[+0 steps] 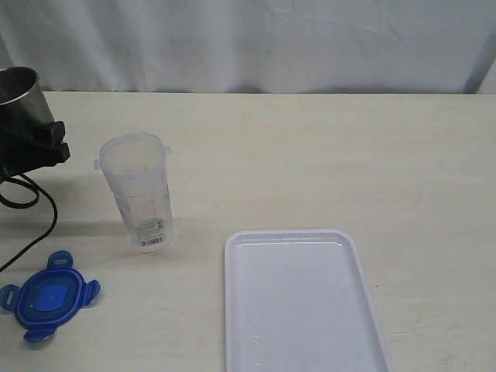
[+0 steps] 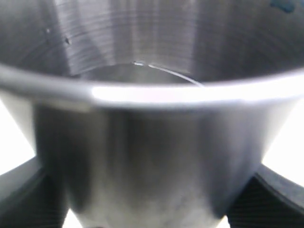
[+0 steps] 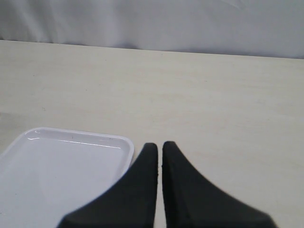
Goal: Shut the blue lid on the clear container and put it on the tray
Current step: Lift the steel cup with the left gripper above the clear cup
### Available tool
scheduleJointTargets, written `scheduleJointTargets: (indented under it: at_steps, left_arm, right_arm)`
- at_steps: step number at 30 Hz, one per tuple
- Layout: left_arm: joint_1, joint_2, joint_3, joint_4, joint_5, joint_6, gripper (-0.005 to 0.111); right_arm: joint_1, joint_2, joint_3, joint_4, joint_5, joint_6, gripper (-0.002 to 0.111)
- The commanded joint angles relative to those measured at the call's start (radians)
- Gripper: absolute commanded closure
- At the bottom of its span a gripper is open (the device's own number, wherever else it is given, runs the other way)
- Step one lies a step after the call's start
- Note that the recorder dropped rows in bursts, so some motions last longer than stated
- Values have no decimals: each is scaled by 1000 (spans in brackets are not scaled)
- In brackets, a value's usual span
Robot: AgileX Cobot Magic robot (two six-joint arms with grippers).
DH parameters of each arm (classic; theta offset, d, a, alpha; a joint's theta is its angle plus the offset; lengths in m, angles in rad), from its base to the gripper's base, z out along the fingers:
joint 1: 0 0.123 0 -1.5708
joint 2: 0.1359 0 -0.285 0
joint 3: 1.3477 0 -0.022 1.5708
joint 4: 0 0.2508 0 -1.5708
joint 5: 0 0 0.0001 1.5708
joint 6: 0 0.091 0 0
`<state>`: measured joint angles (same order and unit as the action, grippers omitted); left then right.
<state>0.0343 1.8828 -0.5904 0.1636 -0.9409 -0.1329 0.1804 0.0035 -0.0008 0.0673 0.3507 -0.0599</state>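
The left gripper (image 1: 45, 146) is clamped wide around a steel cup (image 1: 18, 94) at the far left edge, so the arm nearest the lid (image 1: 49, 297) is not free. The right gripper (image 3: 159, 156) is closed on nothing, out of the exterior camera's view. The sensible step is probably to set the cup down far left, well clear of the container (image 1: 137, 190), then let go squarely so it does not tip. After that, approach the lid from above, avoiding the black cable (image 1: 46, 221) just beyond it. The container stands upright and open left of the tray, apart from it: tall, narrow and transparent, with a flanged rim and a barcode label low on its side. The lid lies flat near left of it, flaps splayed.
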Motion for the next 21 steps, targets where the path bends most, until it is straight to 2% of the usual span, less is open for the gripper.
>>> scheduleJointTargets:
  at_steps: [1,7,13,21]
  left_arm:
    - [-1,-92,-6,76,-28,-51,107]
    - [-1,-176,-6,165,-8,-123,107]
    - [-1,-187,-6,273,-75,-166,107]
    - [-1,-187,-12,322,52,-235,107]
  right_arm:
    - [-3,-3,1,-6,-7,0,104]
    - [-3,-3,1,-6,-7,0,104]
    - [-3,-3,1,-6,-7,0,104]
    - [-3,-3,1,-6,-7,0,104]
